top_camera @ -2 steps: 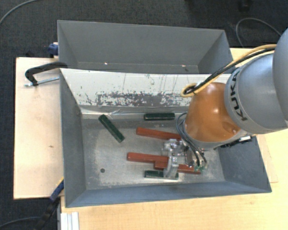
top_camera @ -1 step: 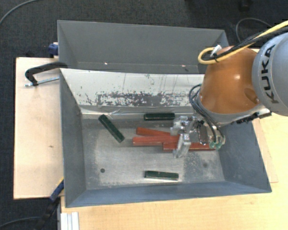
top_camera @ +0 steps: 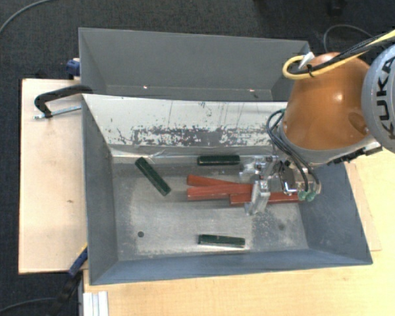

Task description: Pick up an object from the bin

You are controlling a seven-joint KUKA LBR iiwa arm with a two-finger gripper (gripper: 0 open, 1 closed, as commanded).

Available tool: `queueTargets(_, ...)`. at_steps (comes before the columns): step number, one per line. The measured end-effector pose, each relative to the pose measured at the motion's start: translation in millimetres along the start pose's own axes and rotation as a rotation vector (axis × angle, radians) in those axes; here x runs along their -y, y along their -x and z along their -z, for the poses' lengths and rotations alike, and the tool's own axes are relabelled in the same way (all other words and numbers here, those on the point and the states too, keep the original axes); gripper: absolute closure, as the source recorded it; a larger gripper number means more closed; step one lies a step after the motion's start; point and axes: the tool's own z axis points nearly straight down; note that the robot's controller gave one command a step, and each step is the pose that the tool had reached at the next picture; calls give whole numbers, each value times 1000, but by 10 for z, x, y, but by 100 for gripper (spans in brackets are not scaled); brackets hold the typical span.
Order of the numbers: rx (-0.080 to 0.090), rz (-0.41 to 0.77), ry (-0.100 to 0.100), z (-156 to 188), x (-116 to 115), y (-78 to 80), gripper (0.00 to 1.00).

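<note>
Hand (top_camera: 259,193) sits low over the right end of the red bars (top_camera: 210,192) lying mid-bin (top_camera: 95,189); their long axis runs away toward the view's left. Whether I'm clenched or released, I cannot tell.

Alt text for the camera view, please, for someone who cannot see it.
The gripper is down in the grey metal bin, over the right end of long red pieces lying across its floor. A tilted green bar lies at the left, a second green bar by the back wall, a third green bar near the front.
</note>
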Motion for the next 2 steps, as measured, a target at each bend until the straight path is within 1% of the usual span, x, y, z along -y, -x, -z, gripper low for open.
queueTargets(1, -11, 78, 3, -339, -603, -40, 100)
queueTargets(2, 3, 87, 2, 99, -652, 202, 100)
